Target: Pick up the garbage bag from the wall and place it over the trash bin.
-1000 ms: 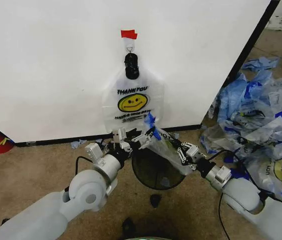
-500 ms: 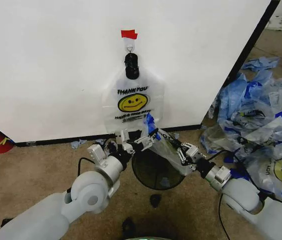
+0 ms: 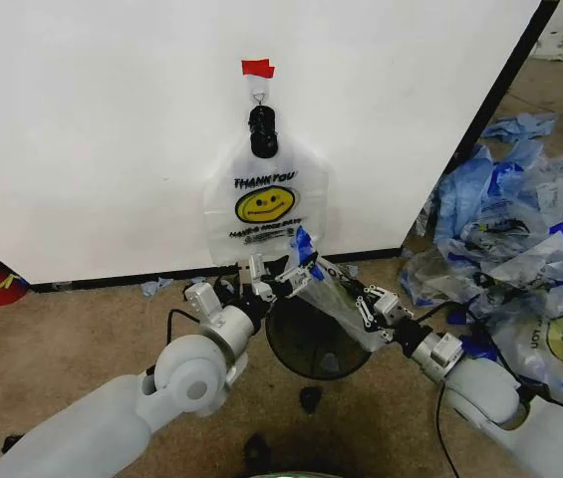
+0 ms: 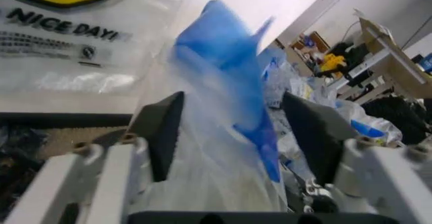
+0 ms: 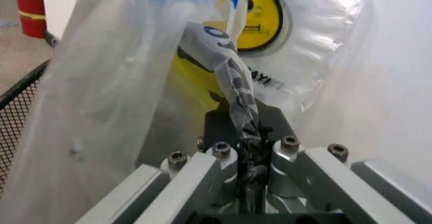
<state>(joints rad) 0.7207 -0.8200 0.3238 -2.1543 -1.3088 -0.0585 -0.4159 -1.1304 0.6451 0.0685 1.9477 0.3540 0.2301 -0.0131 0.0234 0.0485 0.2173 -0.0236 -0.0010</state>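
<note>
The thin translucent garbage bag (image 3: 329,287) hides part of the round black mesh trash bin (image 3: 311,339); right gripper (image 5: 246,158) pinches it, left gripper (image 4: 233,133) gapes around its blue edge.

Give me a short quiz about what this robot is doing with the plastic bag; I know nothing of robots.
1. True or false: the right tool is shut on a twisted part of the garbage bag.
2. What sits directly under the held bag? A: the black mesh trash bin. B: a cardboard box. C: a wooden chair.
3. Fill in: the second smiley bag hangs on the wall from a small metal ___ just below the red tape.

Key: 1 true. 2 A. 3 hook.
</note>
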